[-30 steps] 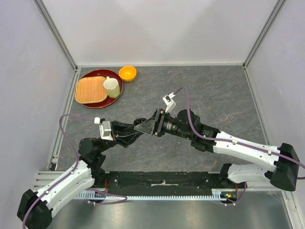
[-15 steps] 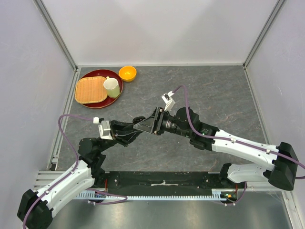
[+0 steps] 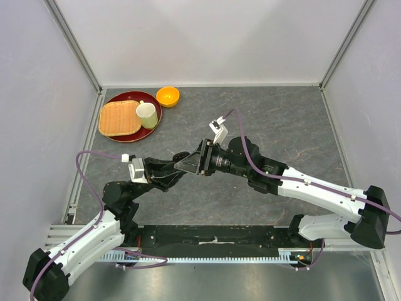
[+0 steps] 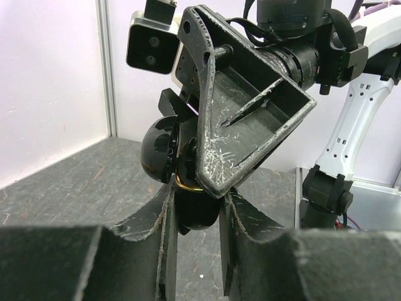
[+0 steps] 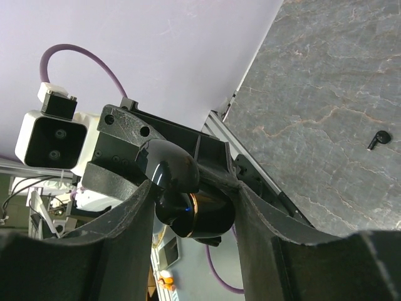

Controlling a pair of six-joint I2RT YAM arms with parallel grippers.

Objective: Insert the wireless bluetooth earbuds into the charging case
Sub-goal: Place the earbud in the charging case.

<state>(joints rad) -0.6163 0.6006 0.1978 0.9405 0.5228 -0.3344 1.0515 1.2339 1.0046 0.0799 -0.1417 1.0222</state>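
**Black case held aloft, earbud not yet in**

Left claw (image 4: 195, 216) is clamped on the glossy black pebble-shaped charging case (image 5: 194, 216), whose lid looks open. Right claw (image 5: 191, 185) grips it from the opposite side, above the grey marbled counter (image 5: 326, 94). Nothing appears seated yet. Only the right wrist view shows one tiny black stemmed earbud (image 5: 378, 138), lying well away from both claws. The other earbuds are out of sight.
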